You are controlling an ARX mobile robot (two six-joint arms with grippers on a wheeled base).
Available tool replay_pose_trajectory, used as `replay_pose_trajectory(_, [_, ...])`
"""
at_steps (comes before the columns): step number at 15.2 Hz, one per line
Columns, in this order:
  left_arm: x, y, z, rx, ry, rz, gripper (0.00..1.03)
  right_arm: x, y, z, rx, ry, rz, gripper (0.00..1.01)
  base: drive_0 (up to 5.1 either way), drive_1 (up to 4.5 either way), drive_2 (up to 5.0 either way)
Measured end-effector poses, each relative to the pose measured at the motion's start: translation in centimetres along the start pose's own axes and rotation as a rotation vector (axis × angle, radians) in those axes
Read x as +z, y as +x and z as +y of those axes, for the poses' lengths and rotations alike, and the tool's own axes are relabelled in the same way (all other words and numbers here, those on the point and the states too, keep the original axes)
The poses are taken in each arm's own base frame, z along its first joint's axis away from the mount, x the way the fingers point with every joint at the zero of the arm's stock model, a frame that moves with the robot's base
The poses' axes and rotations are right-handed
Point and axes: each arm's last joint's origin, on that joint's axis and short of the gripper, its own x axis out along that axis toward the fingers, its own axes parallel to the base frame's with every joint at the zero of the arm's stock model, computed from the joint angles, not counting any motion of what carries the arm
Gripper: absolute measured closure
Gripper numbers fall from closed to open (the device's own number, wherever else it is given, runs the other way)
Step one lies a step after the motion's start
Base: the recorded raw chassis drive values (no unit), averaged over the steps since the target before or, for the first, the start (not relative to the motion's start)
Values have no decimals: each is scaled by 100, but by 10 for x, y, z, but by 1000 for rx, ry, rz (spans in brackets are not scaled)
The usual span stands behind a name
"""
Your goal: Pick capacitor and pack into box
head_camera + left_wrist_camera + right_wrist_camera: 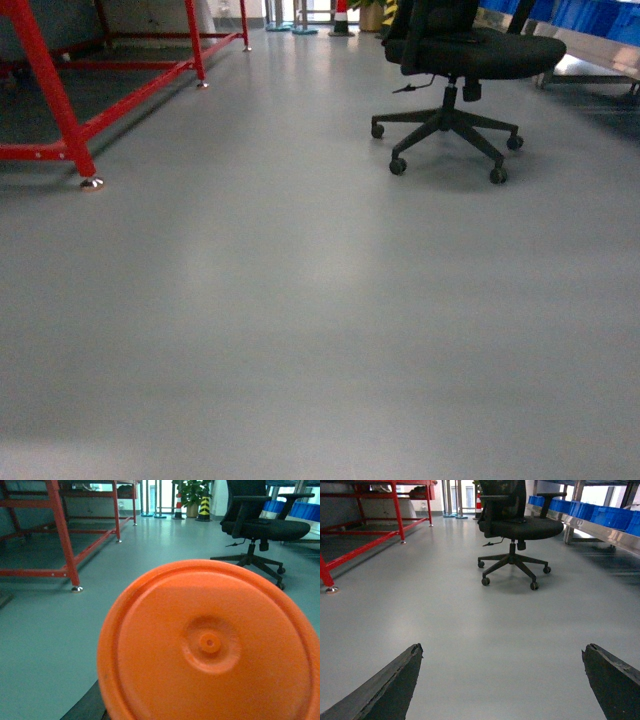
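Judging from the orange round object in the left wrist view, the capacitor is most likely already picked; no pink box shows in any view, so where it is cannot be told. An office chair (450,90) and a red frame (60,110) stand ahead; blue bins (600,515) line a shelf beyond the chair on the right. The right end effector (502,680) is spread wide and holds nothing. The left wrist view is mostly filled by an orange round object (210,645); the left end effector grips it. Packing remains.
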Motion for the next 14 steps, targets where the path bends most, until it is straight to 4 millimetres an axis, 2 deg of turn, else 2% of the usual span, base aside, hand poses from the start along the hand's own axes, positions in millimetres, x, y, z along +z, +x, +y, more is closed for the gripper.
replay_pose_trajectory(14, [0,0,0,-3,0,-2,59,-1,0,0,0,0,8,3,-506,240,240])
